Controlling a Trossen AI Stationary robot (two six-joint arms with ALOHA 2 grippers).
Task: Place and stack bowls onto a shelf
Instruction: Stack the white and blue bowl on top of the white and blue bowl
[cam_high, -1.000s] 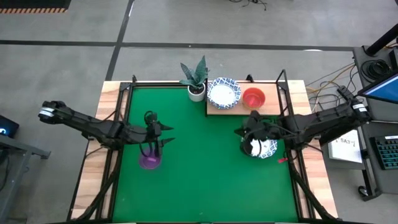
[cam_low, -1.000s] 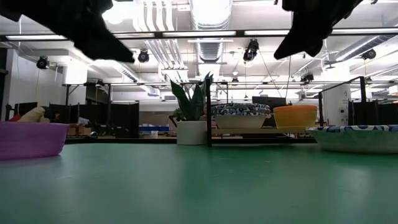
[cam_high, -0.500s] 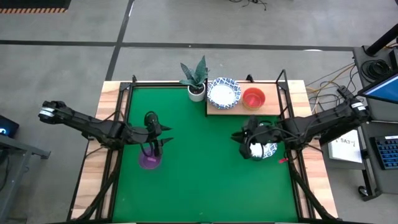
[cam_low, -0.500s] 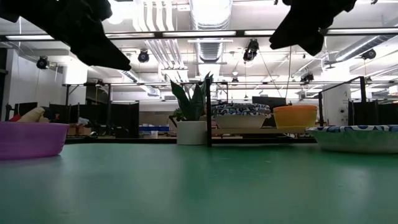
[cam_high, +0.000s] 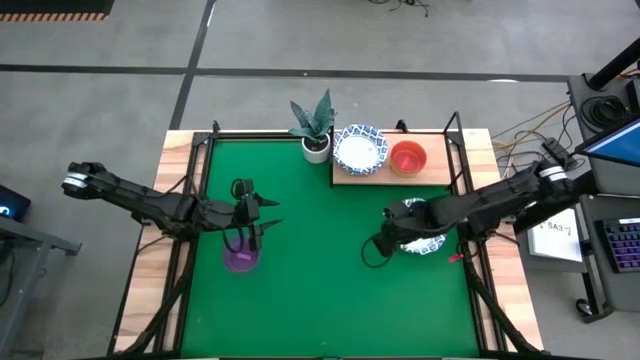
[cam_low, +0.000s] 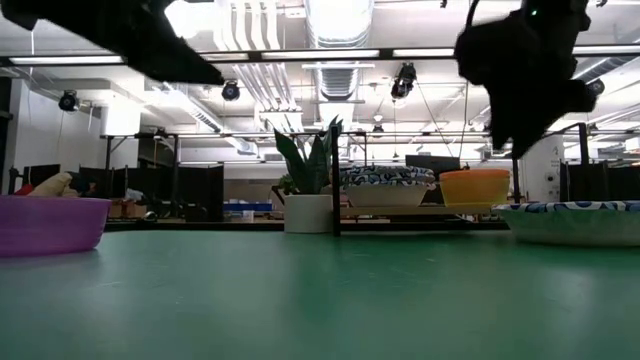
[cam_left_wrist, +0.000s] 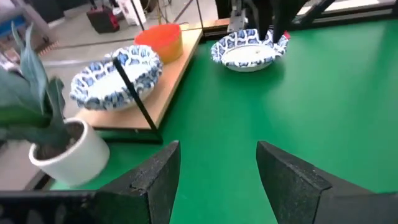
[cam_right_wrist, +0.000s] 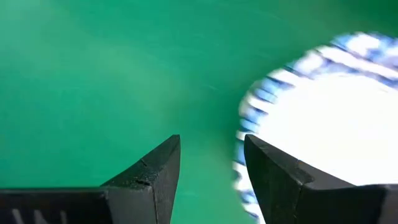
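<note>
Blue-rimmed bowl (cam_high: 425, 240) under right gripper (cam_high: 378, 245), plant pot (cam_high: 316, 148) beside shelf (cam_high: 438, 174).

The green mat (cam_high: 320, 270) is carrying a purple bowl (cam_high: 241, 260) left, a blue-rimmed bowl (cam_high: 425, 241) right, the plant pot (cam_high: 316, 148) and wooden shelf (cam_high: 372, 176) far.

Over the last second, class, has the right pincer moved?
Yes. In the low view the right pincer has come down over the left edge of the blue-rimmed bowl on the mat, which has stayed put.
</note>
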